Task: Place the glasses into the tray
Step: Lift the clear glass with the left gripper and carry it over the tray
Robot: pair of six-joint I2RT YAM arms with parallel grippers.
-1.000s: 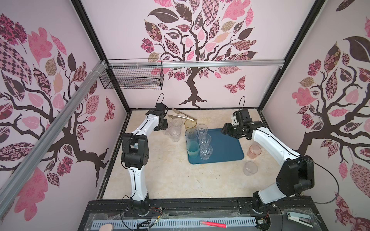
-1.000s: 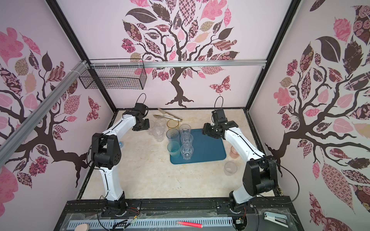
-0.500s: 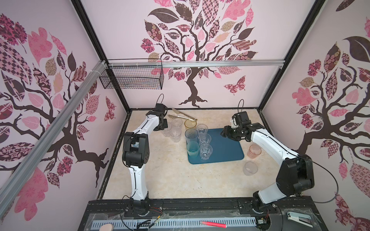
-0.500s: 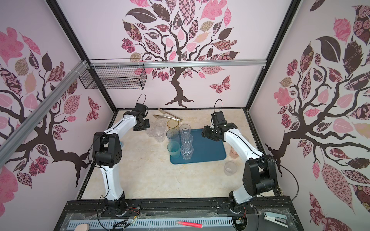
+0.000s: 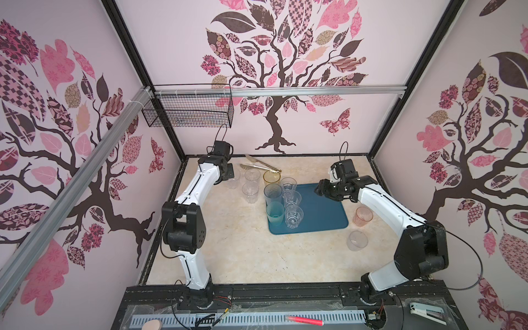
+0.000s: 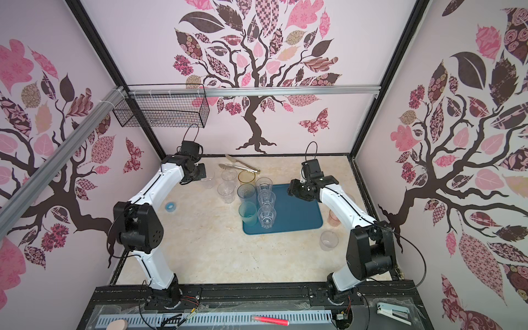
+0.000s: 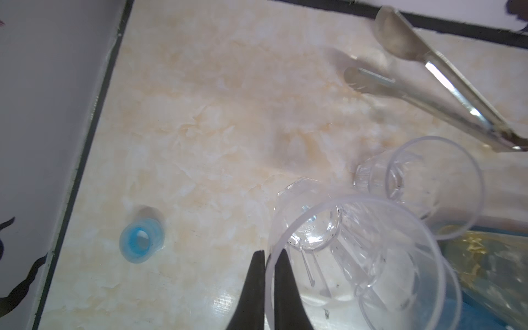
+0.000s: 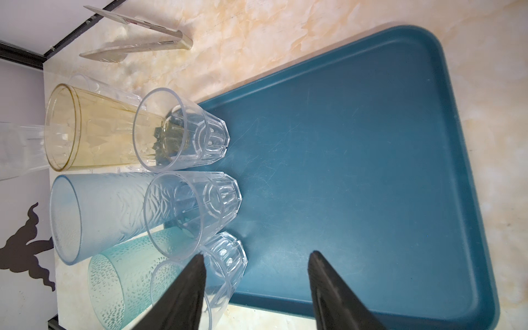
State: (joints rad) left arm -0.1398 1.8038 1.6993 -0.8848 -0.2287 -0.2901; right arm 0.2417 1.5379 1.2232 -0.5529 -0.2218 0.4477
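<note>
My left gripper (image 7: 270, 253) is shut on the rim of a clear faceted glass (image 7: 354, 257), one finger inside and one outside. In both top views this glass (image 5: 233, 180) is held up off the table at the back left, under the left gripper (image 5: 228, 176). The teal-blue tray (image 5: 323, 211) lies mid-table. Along its left side stand three clear faceted glasses (image 5: 292, 198), a blue glass (image 5: 273, 194) and a teal glass (image 5: 275, 214). My right gripper (image 8: 257, 254) hangs open over the tray (image 8: 371, 171), nothing between its fingers.
An amber glass (image 5: 271, 177) and two clear glasses (image 5: 251, 183) stand left of the tray's far corner. A pink glass (image 5: 363, 215) and a clear glass (image 5: 357, 240) stand right of it. Metal tongs (image 5: 258, 165) lie at the back. A blue tape roll (image 6: 171, 206) sits left.
The left gripper's fingers have closed on the clear glass's rim. The right gripper has dropped slightly over the tray and stays open.
</note>
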